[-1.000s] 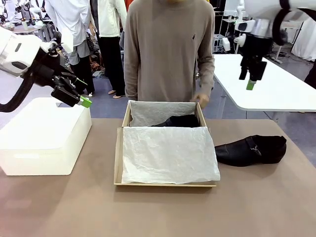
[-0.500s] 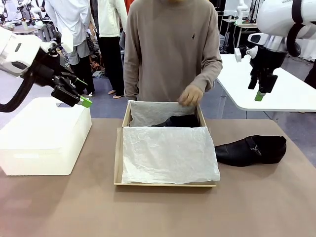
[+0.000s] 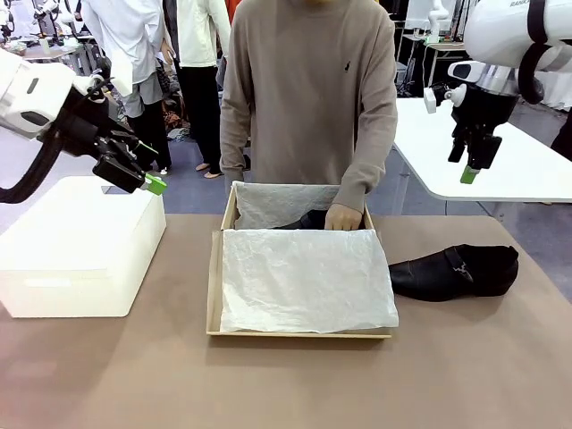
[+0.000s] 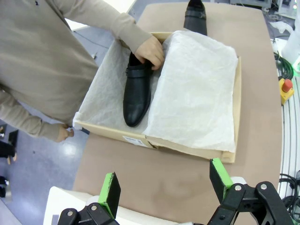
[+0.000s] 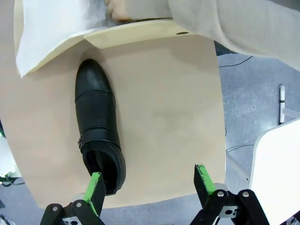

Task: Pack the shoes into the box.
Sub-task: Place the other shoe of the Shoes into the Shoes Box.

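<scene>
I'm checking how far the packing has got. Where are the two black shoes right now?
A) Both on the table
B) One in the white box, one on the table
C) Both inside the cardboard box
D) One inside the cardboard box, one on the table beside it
D: one shoe lies inside the cardboard box with the person's hand at its heel, while the other shoe rests on the table beside the box.

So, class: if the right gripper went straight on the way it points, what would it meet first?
The right gripper would probably meet bare table, just beside the shoe, though depth is unclear.
</scene>
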You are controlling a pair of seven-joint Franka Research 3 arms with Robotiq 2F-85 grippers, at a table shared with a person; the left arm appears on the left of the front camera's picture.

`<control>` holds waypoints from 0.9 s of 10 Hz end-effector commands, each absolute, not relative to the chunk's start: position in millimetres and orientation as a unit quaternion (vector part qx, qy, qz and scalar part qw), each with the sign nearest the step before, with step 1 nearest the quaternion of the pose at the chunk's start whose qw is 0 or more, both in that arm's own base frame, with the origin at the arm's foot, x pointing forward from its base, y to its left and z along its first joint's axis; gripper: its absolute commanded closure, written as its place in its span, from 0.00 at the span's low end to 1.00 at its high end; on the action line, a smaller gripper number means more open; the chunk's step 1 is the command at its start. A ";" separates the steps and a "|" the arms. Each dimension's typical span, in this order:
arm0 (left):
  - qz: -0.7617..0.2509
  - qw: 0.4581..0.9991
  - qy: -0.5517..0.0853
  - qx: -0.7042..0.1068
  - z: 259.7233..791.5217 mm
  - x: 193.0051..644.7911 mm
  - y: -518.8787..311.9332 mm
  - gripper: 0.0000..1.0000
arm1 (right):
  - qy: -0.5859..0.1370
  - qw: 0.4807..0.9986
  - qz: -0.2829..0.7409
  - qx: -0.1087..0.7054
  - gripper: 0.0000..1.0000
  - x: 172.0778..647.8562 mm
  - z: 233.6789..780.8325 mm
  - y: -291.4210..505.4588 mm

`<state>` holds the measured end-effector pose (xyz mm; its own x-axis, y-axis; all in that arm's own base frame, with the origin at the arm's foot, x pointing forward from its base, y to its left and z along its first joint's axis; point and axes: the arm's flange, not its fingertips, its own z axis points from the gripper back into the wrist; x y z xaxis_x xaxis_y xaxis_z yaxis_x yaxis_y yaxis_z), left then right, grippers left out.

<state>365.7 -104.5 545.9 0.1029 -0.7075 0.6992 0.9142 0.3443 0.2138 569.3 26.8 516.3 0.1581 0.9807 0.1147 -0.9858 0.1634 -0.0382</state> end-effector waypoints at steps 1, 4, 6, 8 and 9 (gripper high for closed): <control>-0.561 0.722 -0.378 -0.145 545.2 367.9 -102.9 0.00 | -0.055 0.761 0.646 0.018 0.00 569.7 519.3 25.9; -0.561 0.722 -0.378 -0.145 545.2 367.9 -102.9 0.00 | -0.055 0.761 0.646 0.018 0.00 569.7 519.3 25.9; -0.561 0.722 -0.378 -0.145 545.2 367.9 -102.9 0.00 | -0.055 0.761 0.646 0.018 0.00 569.7 519.3 25.9; -0.561 0.722 -0.378 -0.145 545.2 367.9 -102.9 0.00 | -0.056 0.761 0.646 0.023 0.00 569.4 516.5 26.8; -0.561 0.722 -0.378 -0.145 545.2 367.9 -102.9 0.00 | -0.054 0.757 0.650 0.024 0.00 562.6 517.0 24.6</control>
<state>365.7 -104.5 545.9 0.1024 -0.7073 0.6994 0.9143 0.3439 0.2140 569.0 26.8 516.1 0.1581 0.9808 0.1143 -0.9860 0.1631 -0.0357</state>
